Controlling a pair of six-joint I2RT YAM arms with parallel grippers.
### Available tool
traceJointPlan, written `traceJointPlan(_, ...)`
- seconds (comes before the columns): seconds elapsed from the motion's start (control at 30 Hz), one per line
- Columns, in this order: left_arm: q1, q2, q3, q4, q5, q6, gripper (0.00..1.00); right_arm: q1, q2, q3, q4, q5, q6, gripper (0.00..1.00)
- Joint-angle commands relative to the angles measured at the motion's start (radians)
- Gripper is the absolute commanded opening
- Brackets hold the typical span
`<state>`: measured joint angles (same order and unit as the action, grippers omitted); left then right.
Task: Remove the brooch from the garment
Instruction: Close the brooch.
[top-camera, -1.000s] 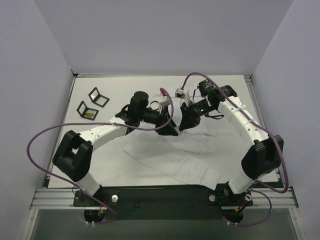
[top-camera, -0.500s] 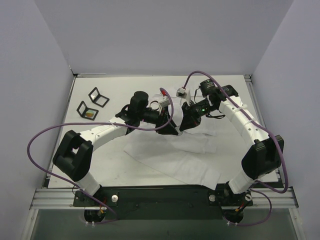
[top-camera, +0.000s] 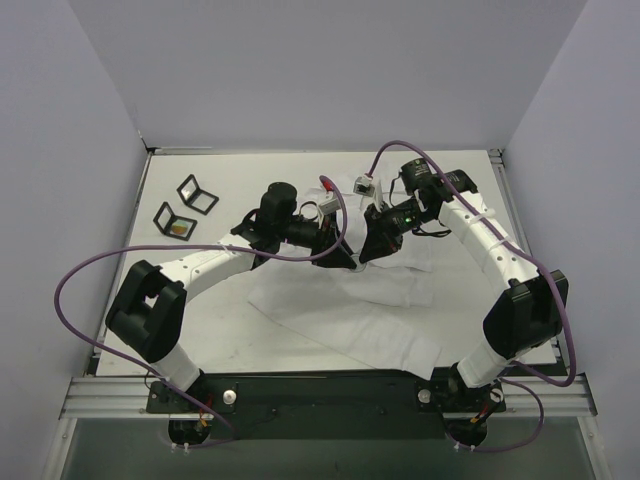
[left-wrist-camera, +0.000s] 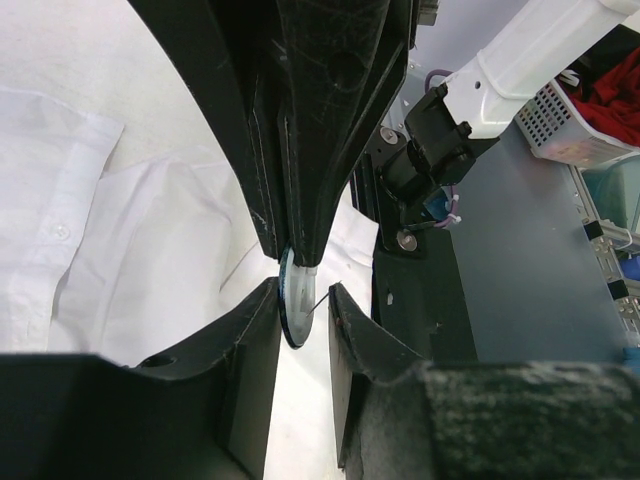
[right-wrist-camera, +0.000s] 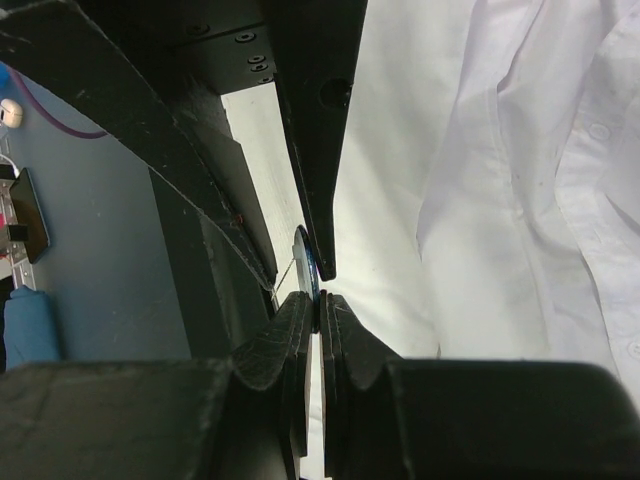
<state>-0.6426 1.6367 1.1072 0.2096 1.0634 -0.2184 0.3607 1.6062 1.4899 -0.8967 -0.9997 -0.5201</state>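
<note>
The garment, a white shirt (top-camera: 350, 310), lies spread on the table under both grippers and also shows in the left wrist view (left-wrist-camera: 130, 250) and the right wrist view (right-wrist-camera: 500, 180). The brooch (left-wrist-camera: 292, 305) is a small round disc with a blue rim and a thin pin, held on edge well above the fabric. My right gripper (right-wrist-camera: 318, 300) is shut on the brooch's (right-wrist-camera: 304, 252) rim. My left gripper (left-wrist-camera: 302, 300) is narrowly open with the brooch between its jaws, and the pin reaches its right finger. In the top view the grippers (top-camera: 340, 255) (top-camera: 368, 250) meet tip to tip with the brooch showing between them.
Two small open black hinged cases (top-camera: 198, 193) (top-camera: 175, 222) lie at the table's far left. Grey walls enclose the left, back and right sides. Purple cables loop off both arms.
</note>
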Motion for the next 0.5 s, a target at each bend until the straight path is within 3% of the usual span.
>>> traceJointPlan(0.0,-0.008,0.005,0.0,0.028,0.044,0.004,0.33,-0.011,-0.037,0.013,-0.004,-0.03,-0.014,0.0)
traceJointPlan(0.47,-0.017,0.005,0.014,-0.01,0.024,0.033,0.27,-0.008,-0.034,0.012,-0.005,-0.014,-0.014,0.0)
